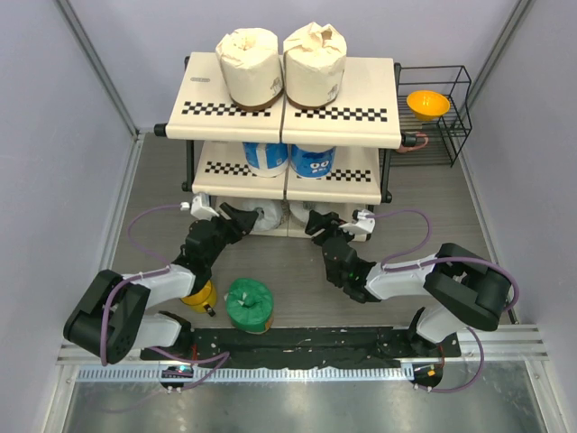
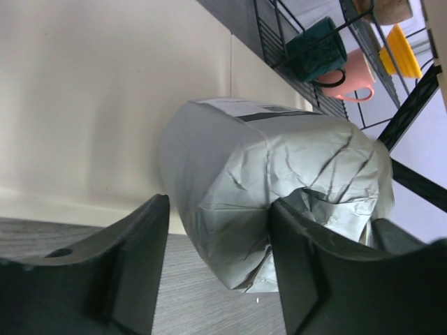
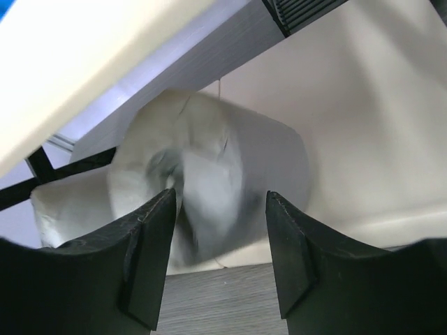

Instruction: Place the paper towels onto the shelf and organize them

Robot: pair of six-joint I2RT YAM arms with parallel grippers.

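Note:
The shelf (image 1: 352, 90) holds two cream paper towels (image 1: 250, 65) on its top board, two blue-and-white rolls (image 1: 266, 158) on the middle board and two grey rolls on the bottom board. A green roll (image 1: 248, 305) stands on the floor between the arms. My left gripper (image 1: 239, 216) is open at the left grey roll (image 1: 270, 219). In the left wrist view that roll's (image 2: 265, 160) end lies between the fingers of the gripper (image 2: 218, 209). My right gripper (image 1: 317, 222) is open, just short of the right grey roll (image 3: 237, 160), seen between its fingers (image 3: 220, 199).
A yellow mug (image 1: 200, 296) stands under the left arm, beside the green roll. A black wire rack (image 1: 455, 126) with an orange bowl (image 1: 428, 104) stands right of the shelf; a dark green mug (image 2: 314, 49) and a pink mug (image 2: 356, 77) are on it.

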